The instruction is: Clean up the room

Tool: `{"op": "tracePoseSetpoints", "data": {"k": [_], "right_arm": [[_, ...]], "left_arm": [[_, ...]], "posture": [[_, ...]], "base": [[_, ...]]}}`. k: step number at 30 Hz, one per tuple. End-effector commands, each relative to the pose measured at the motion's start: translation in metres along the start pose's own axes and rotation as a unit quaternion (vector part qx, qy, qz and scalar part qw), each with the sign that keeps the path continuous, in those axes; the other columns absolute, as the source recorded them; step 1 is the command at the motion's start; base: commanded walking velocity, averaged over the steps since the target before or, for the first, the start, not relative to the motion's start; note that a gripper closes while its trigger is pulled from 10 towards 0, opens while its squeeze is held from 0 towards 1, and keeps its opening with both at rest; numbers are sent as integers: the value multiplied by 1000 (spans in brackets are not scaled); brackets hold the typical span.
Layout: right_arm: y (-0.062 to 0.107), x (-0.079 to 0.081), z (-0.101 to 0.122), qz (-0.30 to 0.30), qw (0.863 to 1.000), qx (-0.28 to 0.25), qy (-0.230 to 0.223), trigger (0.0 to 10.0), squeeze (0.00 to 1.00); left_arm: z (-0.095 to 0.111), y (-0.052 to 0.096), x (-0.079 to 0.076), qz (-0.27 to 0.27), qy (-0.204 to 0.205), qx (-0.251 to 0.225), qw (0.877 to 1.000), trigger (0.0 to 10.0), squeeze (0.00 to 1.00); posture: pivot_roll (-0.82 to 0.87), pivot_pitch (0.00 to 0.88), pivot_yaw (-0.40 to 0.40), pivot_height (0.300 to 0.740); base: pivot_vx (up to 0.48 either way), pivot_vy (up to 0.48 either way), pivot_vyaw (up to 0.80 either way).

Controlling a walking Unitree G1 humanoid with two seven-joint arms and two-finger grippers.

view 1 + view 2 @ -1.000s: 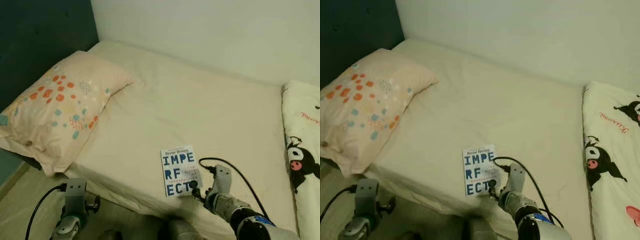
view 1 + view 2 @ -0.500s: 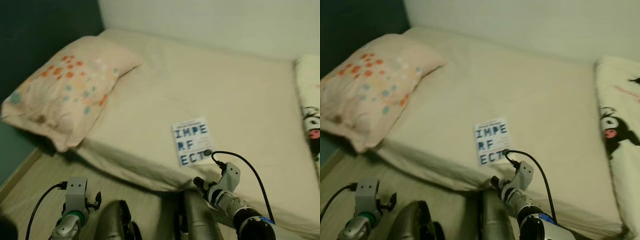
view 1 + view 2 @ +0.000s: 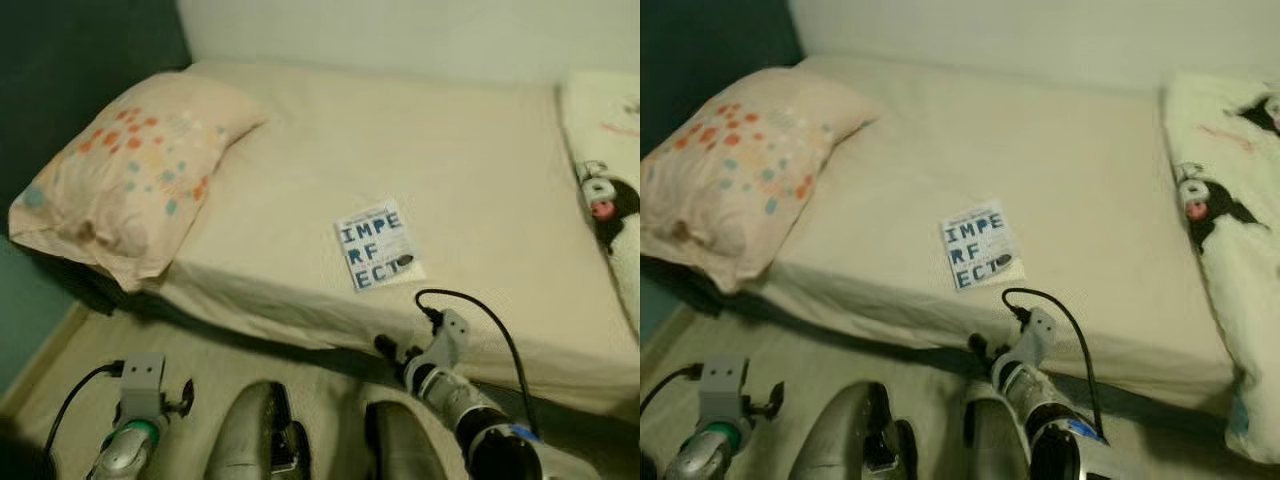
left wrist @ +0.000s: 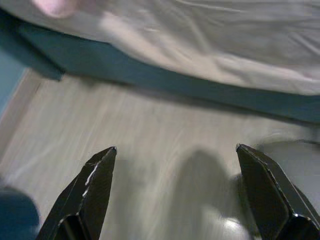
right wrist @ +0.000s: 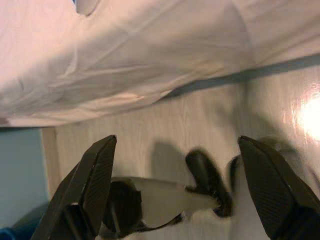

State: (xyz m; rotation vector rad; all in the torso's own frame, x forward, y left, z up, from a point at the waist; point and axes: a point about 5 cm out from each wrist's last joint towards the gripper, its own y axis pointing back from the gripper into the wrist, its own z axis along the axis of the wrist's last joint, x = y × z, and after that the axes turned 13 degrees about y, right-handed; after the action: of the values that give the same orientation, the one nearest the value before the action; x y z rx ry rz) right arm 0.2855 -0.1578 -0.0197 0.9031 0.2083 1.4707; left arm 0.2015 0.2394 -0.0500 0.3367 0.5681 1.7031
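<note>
A white book (image 3: 375,245) with big blue letters lies flat on the cream bed sheet (image 3: 470,180), close to the near edge; a small dark oval mark shows at its lower right corner. My right gripper (image 3: 392,348) hangs below the mattress edge, a little in front of the book, open and holding nothing; its wrist view shows the right gripper (image 5: 177,137) spread wide over the wood floor. My left gripper (image 3: 185,397) is low at the left over the floor, and the left gripper (image 4: 175,148) is also open and holding nothing.
A pillow (image 3: 135,175) with orange and blue dots overhangs the bed's left end by the dark wall. A white blanket (image 3: 1225,190) with cartoon figures covers the right end. The dark bed base (image 4: 150,70) runs along the wood floor (image 4: 165,135). My silver legs (image 3: 265,440) stand beside it.
The view has pulled back from the bed and now shows floor and my legs. My right gripper, earlier at the book's lower corner, now hangs below the mattress edge. The book stays put.
</note>
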Motion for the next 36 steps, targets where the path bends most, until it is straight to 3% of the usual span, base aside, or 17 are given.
{"op": "tracePoseSetpoints", "data": {"k": [1, 18, 29, 30, 32, 33, 35, 36], "right_arm": [[1, -2, 0, 1, 1000, -7, -1, 10000, 0], [-2, 13, 15, 49, 998, -35, 33, 10000, 0], [-4, 25, 43, 75, 992, -79, 62, 10000, 0], [-3, 26, 53, 77, 990, -98, 61, 10000, 0], [-3, 26, 53, 77, 990, -98, 61, 10000, 0], [0, 27, 78, 88, 985, -143, 50, 10000, 0], [1, 27, 86, 93, 982, -156, 45, 10000, 0], [2, 27, 94, 94, 981, -166, 42, 10000, 0]], "left_arm": [[-2, -1, -5, -12, -5, 9, 1000, 10000, 0], [1, -4, -16, -20, 3, 2, 1000, 10000, 0], [4, -7, -22, -28, 6, -6, 1000, 10000, 0], [8, -7, -24, -32, 7, -20, 999, 10000, 0], [8, -7, -24, -32, 7, -20, 999, 10000, 0], [19, -7, -26, -45, 13, -66, 997, 10000, 0], [23, -6, -26, -51, 14, -83, 995, 10000, 0], [30, -4, -26, -61, 10, -110, 992, 10000, 0]], "posture": [[-1, 112, 63, 610], [-7, 116, 62, 610], [-12, 124, 66, 610], [-4, 146, 73, 610], [-4, 146, 73, 610], [3, 203, 90, 610], [3, 203, 90, 610], [21, 246, 106, 610]], "base": [[480, 0, 0], [43, 0, 0], [0, 0, 0], [0, 0, 0], [0, 0, 0], [0, 0, 0], [0, 0, 0], [0, 0, 0]]}}
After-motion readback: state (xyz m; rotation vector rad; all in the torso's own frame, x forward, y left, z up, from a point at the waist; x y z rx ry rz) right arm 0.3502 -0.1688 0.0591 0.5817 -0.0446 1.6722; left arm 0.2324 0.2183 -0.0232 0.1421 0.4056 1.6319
